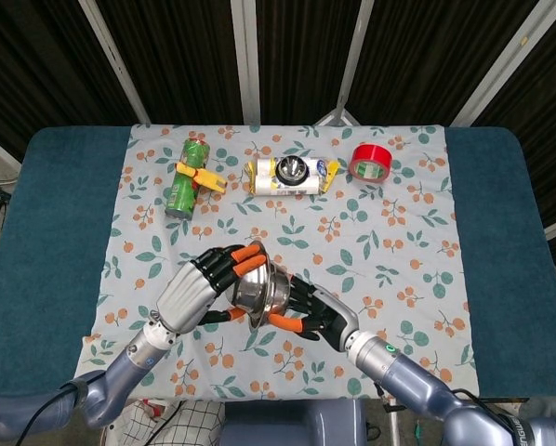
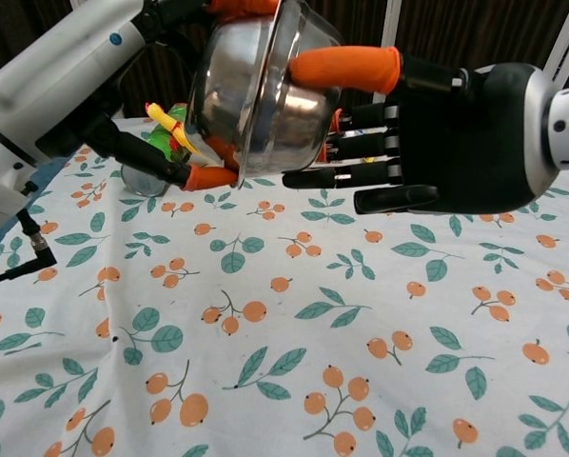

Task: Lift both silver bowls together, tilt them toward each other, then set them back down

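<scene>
Both silver bowls hang above the floral cloth (image 1: 390, 242), tipped on their sides with their open mouths facing each other. Their rims meet or nearly meet. My left hand (image 1: 196, 294) grips the left bowl (image 1: 247, 292) with orange-tipped fingers over its rim and back. My right hand (image 1: 319, 310) holds the right bowl (image 1: 279, 290), thumb across its side. In the chest view the left bowl (image 2: 229, 90) and right bowl (image 2: 304, 109) fill the upper middle, the right hand (image 2: 446, 133) beside them and the left hand (image 2: 175, 14) at the top, its thumb under the bowl.
At the far side of the cloth lie a green can with a yellow rubber chicken toy, a white and yellow pack with a round metal piece on it (image 1: 290, 174) and a red tape roll (image 1: 371, 161). The blue table (image 1: 46, 232) borders the cloth.
</scene>
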Robot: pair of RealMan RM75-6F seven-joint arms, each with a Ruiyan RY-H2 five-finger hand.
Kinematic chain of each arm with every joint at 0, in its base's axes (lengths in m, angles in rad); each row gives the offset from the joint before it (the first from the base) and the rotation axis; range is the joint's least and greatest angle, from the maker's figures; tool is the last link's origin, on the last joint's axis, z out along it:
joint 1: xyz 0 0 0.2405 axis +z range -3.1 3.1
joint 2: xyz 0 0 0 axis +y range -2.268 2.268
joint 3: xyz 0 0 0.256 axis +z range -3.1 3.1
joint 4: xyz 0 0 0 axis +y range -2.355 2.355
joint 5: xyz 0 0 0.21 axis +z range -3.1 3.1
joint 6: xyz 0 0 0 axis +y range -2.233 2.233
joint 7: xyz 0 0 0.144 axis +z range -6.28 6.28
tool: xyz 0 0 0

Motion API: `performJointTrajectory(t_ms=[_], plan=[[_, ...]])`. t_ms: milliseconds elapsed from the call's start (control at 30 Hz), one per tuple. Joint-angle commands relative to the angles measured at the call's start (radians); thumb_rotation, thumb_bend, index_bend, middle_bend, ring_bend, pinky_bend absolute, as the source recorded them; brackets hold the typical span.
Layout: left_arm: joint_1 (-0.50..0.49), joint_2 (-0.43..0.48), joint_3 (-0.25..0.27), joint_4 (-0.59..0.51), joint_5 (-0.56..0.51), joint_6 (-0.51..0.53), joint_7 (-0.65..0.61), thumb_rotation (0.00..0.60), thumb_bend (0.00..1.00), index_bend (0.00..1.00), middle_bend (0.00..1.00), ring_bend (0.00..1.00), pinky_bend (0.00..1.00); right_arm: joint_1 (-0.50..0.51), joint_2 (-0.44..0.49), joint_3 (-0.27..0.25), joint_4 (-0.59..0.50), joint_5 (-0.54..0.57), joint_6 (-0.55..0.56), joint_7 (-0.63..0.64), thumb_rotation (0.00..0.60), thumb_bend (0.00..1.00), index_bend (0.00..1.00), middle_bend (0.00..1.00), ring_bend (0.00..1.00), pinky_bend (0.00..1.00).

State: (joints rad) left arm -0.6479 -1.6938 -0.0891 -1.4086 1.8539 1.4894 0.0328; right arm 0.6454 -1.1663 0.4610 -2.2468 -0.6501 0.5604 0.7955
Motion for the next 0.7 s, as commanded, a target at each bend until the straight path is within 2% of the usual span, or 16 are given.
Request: performJointTrajectory(t_ms=[33, 333, 700], plan=[[-0.002, -0.001, 0.003, 0.002, 0.011, 0.005, 0.006, 0.600, 0.55, 0.52, 0.63, 0.49, 0.68, 0.008, -0.006, -0.009, -0.003, 0.007, 0.016, -0.013, 0.600, 0.33, 0.98, 0.92, 0.92, 1.00], [0.010, 0.038, 0.008, -0.025, 0.024, 0.029, 0.020, 0.600, 0.55, 0.52, 0.63, 0.49, 0.68, -0.008, 0.020, -0.007, 0.022, 0.019, 0.033, -0.011, 0.600, 0.33, 0.98, 0.92, 0.92, 1.00], [0.028, 0.111, 0.017, -0.076, 0.020, 0.025, 0.058, 0.600, 0.55, 0.52, 0.63, 0.49, 0.68, -0.090, 0.096, 0.026, 0.144, -0.025, -0.012, 0.042, 0.600, 0.33, 0.98, 0.92, 0.92, 1.00]])
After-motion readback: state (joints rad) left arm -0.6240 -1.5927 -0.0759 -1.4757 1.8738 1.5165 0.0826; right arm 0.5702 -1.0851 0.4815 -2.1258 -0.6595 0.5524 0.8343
